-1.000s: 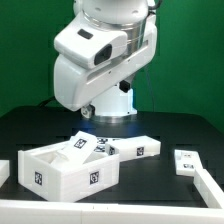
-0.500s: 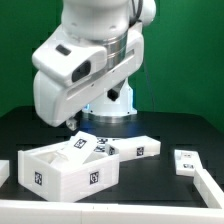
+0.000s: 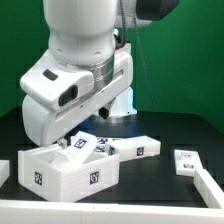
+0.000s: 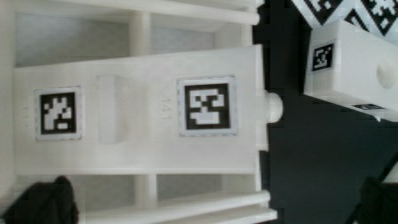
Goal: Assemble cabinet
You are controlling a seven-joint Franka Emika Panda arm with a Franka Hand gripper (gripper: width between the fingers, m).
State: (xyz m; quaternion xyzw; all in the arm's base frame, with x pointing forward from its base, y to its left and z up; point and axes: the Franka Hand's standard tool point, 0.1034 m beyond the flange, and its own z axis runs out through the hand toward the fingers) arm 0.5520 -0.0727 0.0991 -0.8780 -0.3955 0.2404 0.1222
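One white cabinet box (image 3: 66, 170) just beneath the hand (image 3: 70, 141).

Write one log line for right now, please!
arm: low over cabinet box | tagged panel: in box | small block: exterior view's right

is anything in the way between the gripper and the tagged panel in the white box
Nothing visible. In the wrist view the two-tag panel lies uncovered in the cabinet box, straight ahead of the gripper. In the exterior view the arm hides the gap.
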